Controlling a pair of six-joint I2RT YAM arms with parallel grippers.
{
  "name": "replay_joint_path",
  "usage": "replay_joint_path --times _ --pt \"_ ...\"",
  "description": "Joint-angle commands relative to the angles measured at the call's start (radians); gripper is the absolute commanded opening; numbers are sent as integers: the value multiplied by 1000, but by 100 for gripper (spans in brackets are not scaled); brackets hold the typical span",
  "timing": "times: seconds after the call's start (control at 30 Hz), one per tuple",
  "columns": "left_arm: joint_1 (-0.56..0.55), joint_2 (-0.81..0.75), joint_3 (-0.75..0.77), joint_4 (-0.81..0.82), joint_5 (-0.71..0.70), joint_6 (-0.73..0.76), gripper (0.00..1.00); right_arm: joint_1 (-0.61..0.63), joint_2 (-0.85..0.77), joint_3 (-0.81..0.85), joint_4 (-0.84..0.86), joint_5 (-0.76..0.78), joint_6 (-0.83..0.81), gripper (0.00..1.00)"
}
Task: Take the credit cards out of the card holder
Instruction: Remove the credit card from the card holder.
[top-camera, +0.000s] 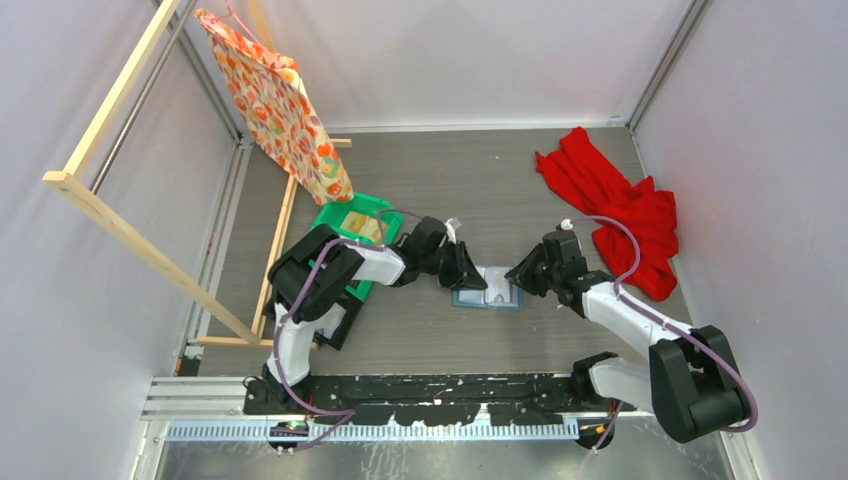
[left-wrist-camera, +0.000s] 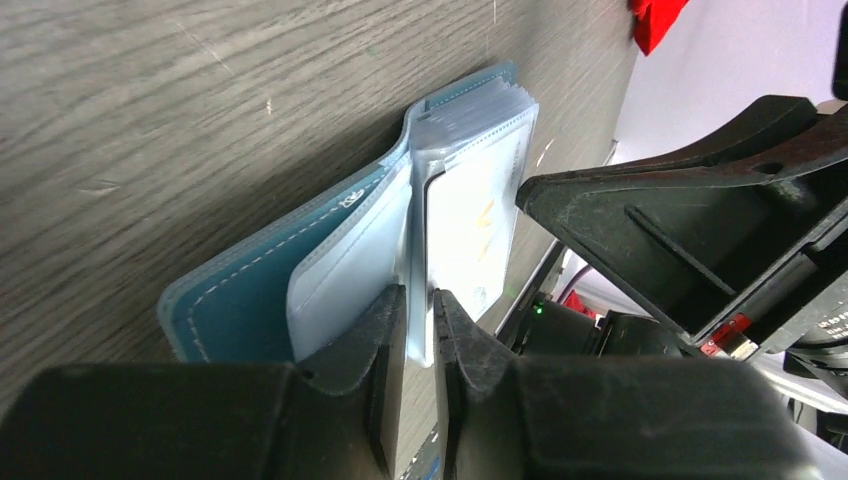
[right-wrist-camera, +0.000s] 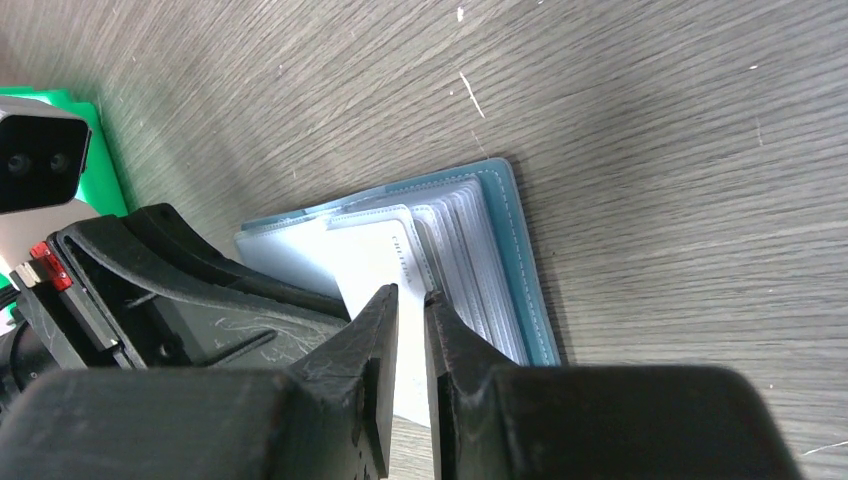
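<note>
Probably the task is only at its beginning. The card holder (top-camera: 487, 291) lies open and flat approx. in the middle of the tabletop (top-camera: 560, 180), a bit toward the near edge, betw. the two grippers. I see no loose card on the wood. The green bin (top-camera: 335, 215) near the left edge has sth. pale inside, but I cannot tell if it is a card.

No card is on its way out yet: the pale credit card (right-wrist-camera: 372, 258) is still in its pocket. The right gripper (right-wrist-camera: 410, 300) is closed at the right side of this pocket, fingers nearly together. The left gripper (left-wrist-camera: 418, 300) is still slightly open around the edge of a clear sleeve (left-wrist-camera: 417, 240) of the holder, which stands up from the open cover. In my judgement it is to hold the holder in place for the pull.

What is left: to pull this card out, put the card down, then the other cards. The holder has many more sleeves stacked on its right half, and I cannot tell how many of them are filled. The dark card is not visible in any view.
</note>
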Motion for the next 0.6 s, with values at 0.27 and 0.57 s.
replay_joint_path --times 0.27,0.57 --pt "16 -2 -21 106 -30 -15 31 7 15 -72 -76 -38 4 21" --pt "16 4 -35 138 -38 -35 26 8 21 -89 -57 -59 16 21"
